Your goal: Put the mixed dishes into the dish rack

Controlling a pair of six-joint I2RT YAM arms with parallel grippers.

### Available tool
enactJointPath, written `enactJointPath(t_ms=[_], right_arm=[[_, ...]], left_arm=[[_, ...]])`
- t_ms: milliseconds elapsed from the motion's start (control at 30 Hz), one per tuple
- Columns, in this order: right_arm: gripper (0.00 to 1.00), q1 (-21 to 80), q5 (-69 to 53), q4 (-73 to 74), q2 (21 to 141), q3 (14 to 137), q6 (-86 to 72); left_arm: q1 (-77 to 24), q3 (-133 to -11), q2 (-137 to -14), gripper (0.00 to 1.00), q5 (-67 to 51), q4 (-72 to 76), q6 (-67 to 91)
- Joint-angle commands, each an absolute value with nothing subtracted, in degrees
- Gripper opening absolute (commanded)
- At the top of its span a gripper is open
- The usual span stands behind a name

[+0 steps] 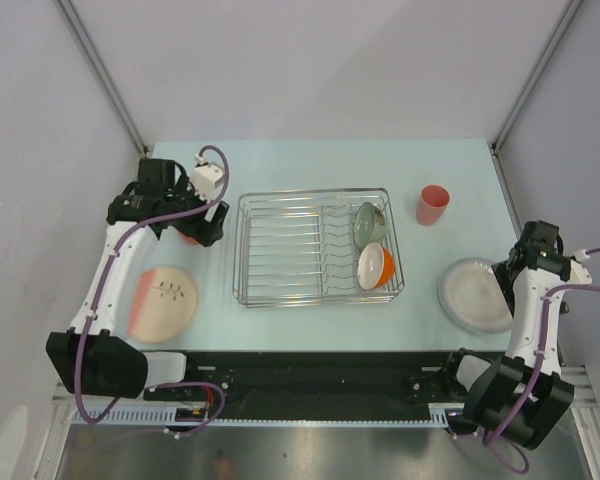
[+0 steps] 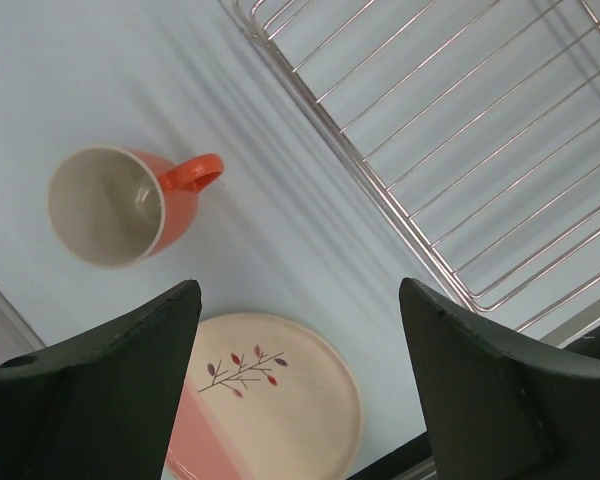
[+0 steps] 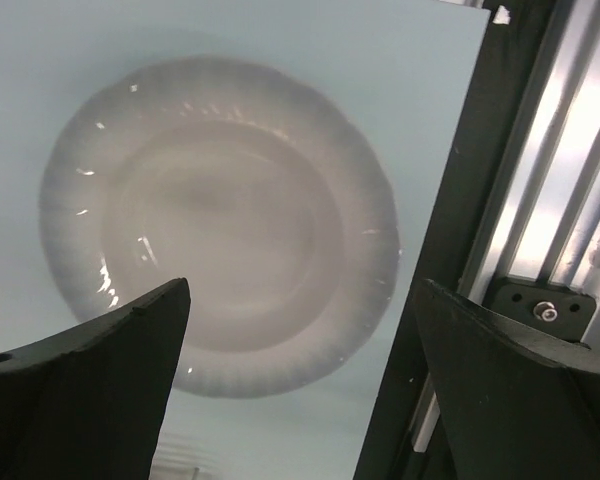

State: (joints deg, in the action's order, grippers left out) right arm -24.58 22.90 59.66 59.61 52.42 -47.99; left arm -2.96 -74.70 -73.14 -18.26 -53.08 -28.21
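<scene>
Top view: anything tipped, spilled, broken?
Nothing stands out. The grey-green bowl and the orange bowl with white inside lean on edge in the silver wire dish rack, as expected. The orange handled mug and salmon-pink handleless cup stand upright; the salmon-pink plate and white plate lie flat, nothing spilled.

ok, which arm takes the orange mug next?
Left. The left gripper hovers open close to the orange mug, left of the dish rack. The right gripper is open over the white plate, on the rack's other side.
</scene>
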Motion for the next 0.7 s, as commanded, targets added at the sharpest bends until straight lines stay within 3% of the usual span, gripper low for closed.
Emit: enactJointPath(t_ms=[0,233,367,667], right_arm=[[1.0,-27.85,24.53,60.47,59.94,51.5,-48.51],[1.0,-30.31,25.93,62.4,59.58,51.24,-51.15],[1.0,-34.98,19.62,60.3,63.54,50.01,-51.59],[1.0,-36.03,29.0,55.19,71.19,46.58,-51.86]], left_arm=[[-5.36,-77.25,-74.44,0.86,-19.95,-52.3,-26.89],[-5.45,-80.06,-78.05,0.86,-20.92,-52.56,-27.25],[-5.54,-81.03,-77.0,0.86,-21.62,-52.73,-27.42],[-5.54,-80.07,-73.13,0.87,-20.04,-53.09,-28.48]])
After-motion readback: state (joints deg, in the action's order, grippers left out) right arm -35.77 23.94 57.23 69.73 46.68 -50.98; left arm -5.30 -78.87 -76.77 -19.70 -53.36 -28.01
